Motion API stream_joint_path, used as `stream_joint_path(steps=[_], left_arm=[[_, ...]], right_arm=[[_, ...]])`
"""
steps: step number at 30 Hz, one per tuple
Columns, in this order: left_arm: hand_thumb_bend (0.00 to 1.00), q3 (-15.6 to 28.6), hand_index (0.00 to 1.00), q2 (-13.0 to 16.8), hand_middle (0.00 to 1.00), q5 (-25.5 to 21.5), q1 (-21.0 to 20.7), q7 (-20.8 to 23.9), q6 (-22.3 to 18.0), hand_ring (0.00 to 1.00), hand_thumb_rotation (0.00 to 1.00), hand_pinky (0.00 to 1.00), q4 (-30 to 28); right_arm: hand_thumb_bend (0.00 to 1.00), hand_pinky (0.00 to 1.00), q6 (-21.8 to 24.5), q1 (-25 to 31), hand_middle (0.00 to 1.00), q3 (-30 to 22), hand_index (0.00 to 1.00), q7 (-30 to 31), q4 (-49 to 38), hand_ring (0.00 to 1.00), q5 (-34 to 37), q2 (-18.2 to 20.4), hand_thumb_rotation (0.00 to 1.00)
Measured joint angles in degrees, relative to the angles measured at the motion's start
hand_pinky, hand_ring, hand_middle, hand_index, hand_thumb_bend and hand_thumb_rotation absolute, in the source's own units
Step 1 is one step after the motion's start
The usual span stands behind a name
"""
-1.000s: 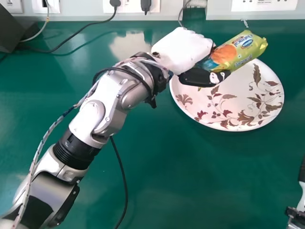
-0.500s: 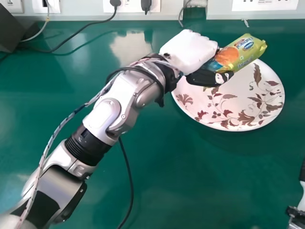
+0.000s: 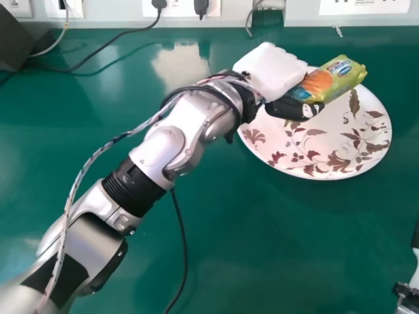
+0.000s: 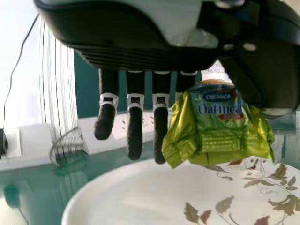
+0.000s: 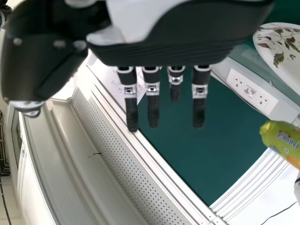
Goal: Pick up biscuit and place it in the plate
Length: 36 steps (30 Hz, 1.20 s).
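Biscuit (image 3: 332,78) picked up, clamped in the left robot hand (image 3: 270,69) above the plate (image 3: 330,127), towards twelve o'clock; lowering and release remain; right robot hand (image 5: 183,49) spread, fingers apart.

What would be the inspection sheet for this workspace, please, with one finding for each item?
Surface: green table, shiny.
Job's things: biscuit packet held over the flowered plate, tilted in the head view.
Clutter: dark box, far left corner.
Hands: left hand grips the packet; right hand open, fingers straight.
Cables: black cable beside the left arm; patterned cable along it.
Surroundings: wall sockets behind the table.
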Motion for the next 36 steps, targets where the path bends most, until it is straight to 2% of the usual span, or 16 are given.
stream_joint_path(steps=[11,18,25,28,31,36], left_arm=[[0.50,-1.2,0.53,-1.8,0.44,-0.2,-2.9,2.1,-1.8,0.37,0.00,0.18,7.2],[0.50,-2.5,0.53,-2.6,0.44,-0.1,-4.2,3.6,-2.4,0.36,0.00,0.18,11.7],[0.50,-3.8,0.52,-3.1,0.44,-0.1,-4.8,4.4,-2.8,0.36,0.00,0.18,14.8],[0.50,-4.9,0.52,-3.1,0.44,0.3,-5.2,4.4,-2.8,0.36,0.00,0.18,15.3],[0.50,-6.0,0.52,-3.5,0.44,0.5,-5.7,4.3,-2.8,0.36,0.00,0.18,16.2],[0.50,-7.1,0.52,-4.2,0.44,0.5,-6.5,4.1,-2.6,0.36,0.00,0.18,18.4]], right_arm=[[0.91,0.66,0.0,0.0,0.77,-0.1,0.71,0.1,-0.3,0.80,0.2,0.0,0.38],[0.92,0.65,0.0,0.0,0.77,0.0,0.67,0.2,-0.3,0.78,0.3,0.0,0.37],[0.92,0.55,0.0,0.1,0.73,0.0,0.66,0.5,-0.3,0.73,0.7,0.0,0.38],[0.90,0.58,0.0,0.1,0.74,-0.1,0.68,0.6,-0.2,0.75,0.7,0.0,0.40],[0.89,0.72,0.0,0.1,0.79,-0.1,0.72,0.6,-0.1,0.82,0.8,0.0,0.40],[0.89,0.82,0.0,0.1,0.82,-0.1,0.72,0.8,0.3,0.87,0.8,0.0,0.38]])
